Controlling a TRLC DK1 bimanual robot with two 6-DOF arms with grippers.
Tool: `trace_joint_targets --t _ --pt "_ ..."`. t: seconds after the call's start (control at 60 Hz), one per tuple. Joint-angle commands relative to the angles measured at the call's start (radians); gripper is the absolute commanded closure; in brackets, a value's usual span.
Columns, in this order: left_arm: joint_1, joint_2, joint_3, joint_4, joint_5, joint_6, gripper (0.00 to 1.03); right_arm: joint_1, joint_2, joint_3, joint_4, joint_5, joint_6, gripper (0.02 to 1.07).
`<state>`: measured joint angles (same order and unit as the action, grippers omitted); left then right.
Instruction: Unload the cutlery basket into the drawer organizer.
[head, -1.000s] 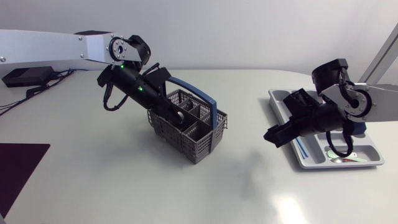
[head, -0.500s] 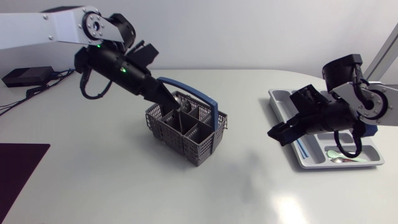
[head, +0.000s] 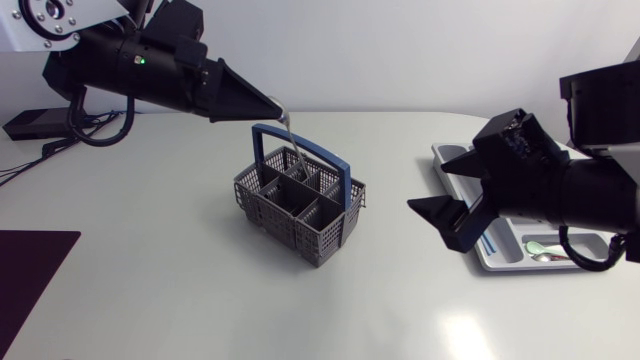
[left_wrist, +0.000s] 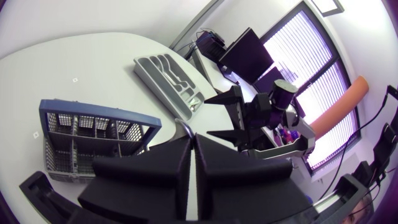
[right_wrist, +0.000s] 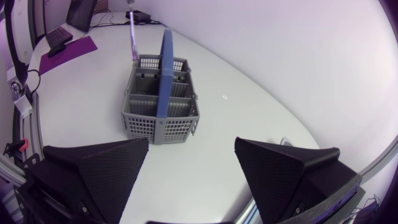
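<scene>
Plainly overhead: left gripper (head: 272, 108) clamped on slim utensil (head: 292, 140)—kind unclear—right gripper (head: 428, 183) agape.

- Head view: bright, even, diffuse overhead light; the white counter (head: 200, 300) is uniformly lit.
- Glare: one soft bright patch on the counter, lower right of the frame.
- Shadows: faint and soft-edged at the base of the basket (head: 300, 215).
- The cutlery piece (head: 291, 140) clamped in the left end effector (head: 274, 107) reflects pale light.
- Right wrist view: the right end effector (right_wrist: 192, 142) stays dark, with little surface detail.
</scene>
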<state>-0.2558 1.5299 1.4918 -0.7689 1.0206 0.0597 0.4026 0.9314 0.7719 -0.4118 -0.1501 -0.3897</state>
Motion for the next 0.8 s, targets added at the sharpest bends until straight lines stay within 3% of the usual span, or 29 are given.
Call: trace_joint_targets --t 0.0,0.3,0.467,0.783 --pt "-0.031 -0.024 -0.015 0.059 0.019 -0.149 1.00 0.076 -0.017 -0.008 0.027 0.044 0.003 0.07" --pt "-0.068 0.010 -0.002 0.258 0.013 -0.423 1.00 0.305 0.043 0.027 0.238 0.251 0.026 0.07" --pt "-0.077 0.056 0.036 0.307 -0.008 -0.512 1.00 0.381 0.121 0.030 0.386 0.340 -0.009 0.08" --pt "-0.094 0.096 0.067 0.319 -0.024 -0.537 1.00 0.413 0.274 0.064 0.581 0.432 -0.083 0.36"
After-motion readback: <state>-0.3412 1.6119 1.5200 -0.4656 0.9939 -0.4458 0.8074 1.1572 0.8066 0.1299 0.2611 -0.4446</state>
